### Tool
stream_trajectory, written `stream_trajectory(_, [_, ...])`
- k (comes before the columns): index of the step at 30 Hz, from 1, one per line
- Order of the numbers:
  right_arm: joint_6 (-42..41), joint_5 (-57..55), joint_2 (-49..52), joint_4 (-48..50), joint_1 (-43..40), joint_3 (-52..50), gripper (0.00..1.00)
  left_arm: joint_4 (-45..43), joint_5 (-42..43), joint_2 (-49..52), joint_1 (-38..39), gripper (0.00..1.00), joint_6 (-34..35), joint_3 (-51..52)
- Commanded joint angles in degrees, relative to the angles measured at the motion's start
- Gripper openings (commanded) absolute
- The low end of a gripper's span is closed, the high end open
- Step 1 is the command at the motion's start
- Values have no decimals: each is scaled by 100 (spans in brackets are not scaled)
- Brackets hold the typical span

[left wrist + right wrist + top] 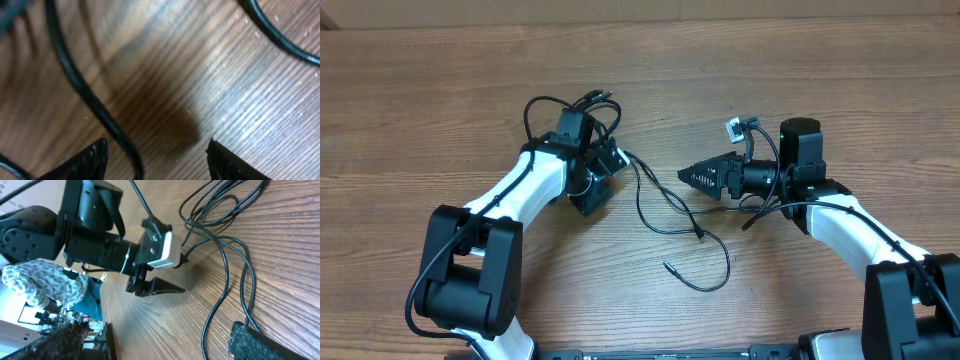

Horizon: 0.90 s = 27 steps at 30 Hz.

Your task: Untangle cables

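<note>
Lying between the two arms, the cables are thin, glossy black cords, round and limp, bunched in a tangle just beside the left jaws and trailing rightward over the grained wooden bench. The left jaws stand released, one strand running between them close to one fingertip. The right jaws, likewise released and empty, point at the loose tails. The left arm is nearer the tangle.

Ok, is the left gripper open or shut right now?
Open. The left gripper has its fingertips well apart in the wrist view, bare table between them; a cable passes through the gap unclamped.
</note>
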State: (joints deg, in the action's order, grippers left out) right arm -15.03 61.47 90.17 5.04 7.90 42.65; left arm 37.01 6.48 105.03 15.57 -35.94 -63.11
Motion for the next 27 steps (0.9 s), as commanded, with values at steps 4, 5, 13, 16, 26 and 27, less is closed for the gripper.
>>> stream_trajectory(4, [9,4,-46,17,-9,17,92,-157,61,61,-57,25,297,63])
stream_trajectory(5, [11,4,-46,17,-9,17,92,-166,57,61,-57,6,321,48])
stream_trajectory(13, [9,4,-46,15,-9,17,92,944,57,-81,-57,4,973,-1255])
stream_trajectory(16, [9,4,-46,15,-9,17,92,1816,59,-90,-57,4,1519,-2284])
stream_trajectory(26, [9,7,-46,9,-9,17,92,3195,83,-92,-57,4,3718,-4898])
stream_trajectory(27, [9,7,-46,-4,-9,17,92,3274,170,-92,-57,4,3891,-5217])
